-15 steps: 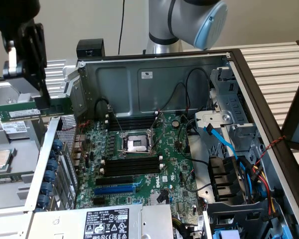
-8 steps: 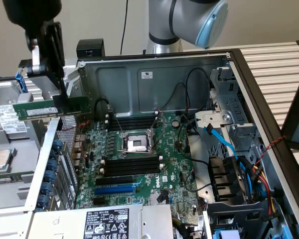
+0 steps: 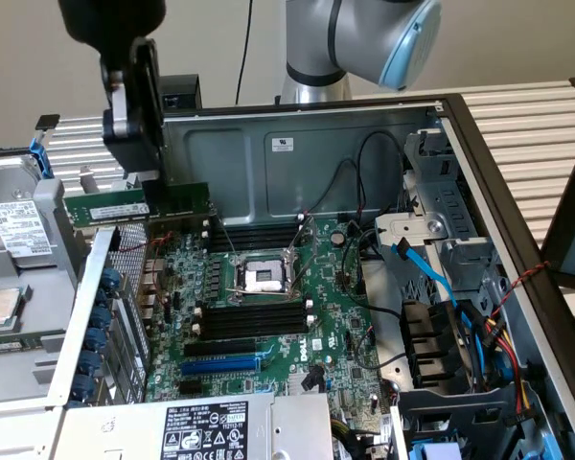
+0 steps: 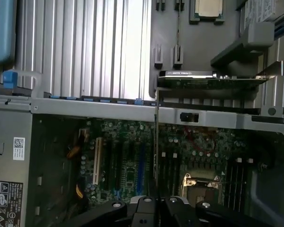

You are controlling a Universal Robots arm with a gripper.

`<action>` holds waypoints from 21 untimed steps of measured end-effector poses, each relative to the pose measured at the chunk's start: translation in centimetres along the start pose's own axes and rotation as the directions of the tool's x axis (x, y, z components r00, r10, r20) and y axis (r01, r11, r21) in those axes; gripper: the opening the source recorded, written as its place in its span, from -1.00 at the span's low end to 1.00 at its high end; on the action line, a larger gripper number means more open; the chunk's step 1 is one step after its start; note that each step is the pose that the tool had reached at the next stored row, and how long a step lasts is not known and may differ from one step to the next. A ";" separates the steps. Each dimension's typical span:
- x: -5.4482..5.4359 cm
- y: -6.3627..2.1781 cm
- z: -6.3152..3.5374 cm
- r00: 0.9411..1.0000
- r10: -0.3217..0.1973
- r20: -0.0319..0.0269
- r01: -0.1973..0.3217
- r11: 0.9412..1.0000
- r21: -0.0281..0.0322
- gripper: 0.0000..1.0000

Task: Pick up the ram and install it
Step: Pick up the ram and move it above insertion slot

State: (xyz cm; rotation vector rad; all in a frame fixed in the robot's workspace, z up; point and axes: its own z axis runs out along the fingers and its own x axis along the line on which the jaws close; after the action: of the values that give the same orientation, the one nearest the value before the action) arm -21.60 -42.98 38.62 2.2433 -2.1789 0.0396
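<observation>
Gripper [image 3: 155, 195]: clamped on ram [image 3: 101, 208], off the board.
Exterior view: ram broadside, label strip visible.
Wrist view: ram edge-on, motherboard [image 4: 128, 158] behind.

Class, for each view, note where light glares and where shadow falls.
Exterior view: even light across the motherboard; the pincer gripping the ram reads as a dark shape against the pale wall. Wrist view: strong glare washes the ribbed metal panel, while the motherboard there sits in dim shadow.
</observation>
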 end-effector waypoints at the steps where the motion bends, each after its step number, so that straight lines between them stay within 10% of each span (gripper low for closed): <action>1: 0.0 -0.49 0.00 1.000 0.000 0.000 0.000 1.000 0.000 -0.75; 21: 0.3 -9.33 0.08 1.000 -0.001 0.000 0.001 1.000 -0.013 -0.75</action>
State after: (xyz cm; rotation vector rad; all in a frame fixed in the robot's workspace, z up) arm -12.26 -42.99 38.62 2.2375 -2.1723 0.0253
